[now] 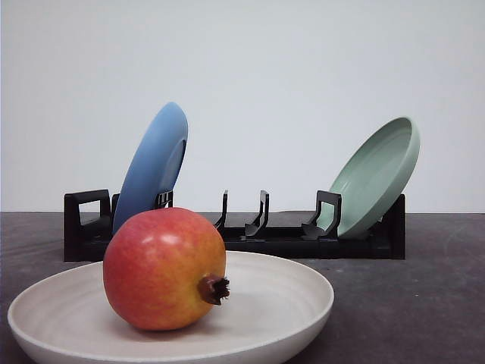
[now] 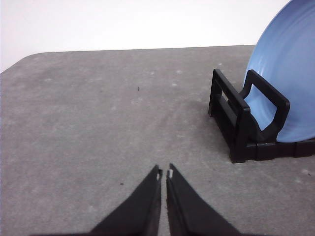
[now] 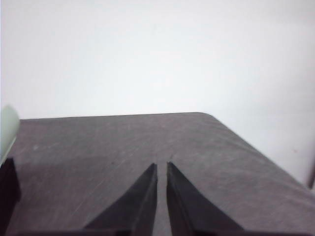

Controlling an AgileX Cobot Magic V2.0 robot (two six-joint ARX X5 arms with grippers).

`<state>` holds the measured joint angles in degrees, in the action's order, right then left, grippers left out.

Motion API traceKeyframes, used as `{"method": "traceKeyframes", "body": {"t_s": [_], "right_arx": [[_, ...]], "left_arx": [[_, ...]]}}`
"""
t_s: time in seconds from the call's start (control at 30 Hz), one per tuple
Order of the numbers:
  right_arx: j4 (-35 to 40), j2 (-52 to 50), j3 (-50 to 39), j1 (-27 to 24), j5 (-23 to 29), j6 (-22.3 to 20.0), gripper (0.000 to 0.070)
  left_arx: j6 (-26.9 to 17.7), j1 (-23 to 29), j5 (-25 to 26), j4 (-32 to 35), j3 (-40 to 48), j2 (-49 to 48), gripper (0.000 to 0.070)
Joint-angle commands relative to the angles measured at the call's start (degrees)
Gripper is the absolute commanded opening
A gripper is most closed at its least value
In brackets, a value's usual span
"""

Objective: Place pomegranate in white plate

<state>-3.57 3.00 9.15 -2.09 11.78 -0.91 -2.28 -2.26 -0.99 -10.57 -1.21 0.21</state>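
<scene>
pomegranate: lying inside white plate, near table edge, crown sideways
left end effector: closed, empty
right end effector: closed, empty
rack: far side, blue plate and green plate leaning
step: looks done; keep arms clear of plate

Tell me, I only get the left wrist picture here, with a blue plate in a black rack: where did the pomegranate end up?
Observer: The pomegranate lies inside the white plate, left of its middle in the front view.
Operator: Which way does its crown point?
Observer: Sideways to the right in the front view, and the fruit rests on its side.
Operator: Is the blue plate the only one in the rack?
Observer: No. A pale green plate leans at the right end of the black rack, opposite the blue plate.
Operator: And the other gripper?
Observer: The right gripper is shut and holds nothing, above bare table.
</scene>
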Motion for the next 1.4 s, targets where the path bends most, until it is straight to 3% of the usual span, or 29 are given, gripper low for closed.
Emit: {"method": "traceKeyframes", "body": {"t_s": [0.0,0.3,0.5,1.37], "right_arx": [[1.0,-1.0,-1.7,-0.1,-0.9,-0.6,0.0032],[-2.8,-2.8,-7.1,0.1,-8.9,0.5,0.0032],[-6.5,-2.8,-8.5,1.5,-8.8,1.4,0.0032],[-5.5,-2.8,-8.5,2.8,-8.8,0.9,0.0032]], "left_arx": [[0.2,0.1,0.4,-0.3,0.6,0.0,0.0000],[0.2,0.1,0.4,-0.3,0.6,0.0,0.0000],[0.2,0.1,0.4,-0.3,0.6,0.0,0.0000],[0.2,0.1,0.4,-0.3,0.6,0.0,0.0000]]}}
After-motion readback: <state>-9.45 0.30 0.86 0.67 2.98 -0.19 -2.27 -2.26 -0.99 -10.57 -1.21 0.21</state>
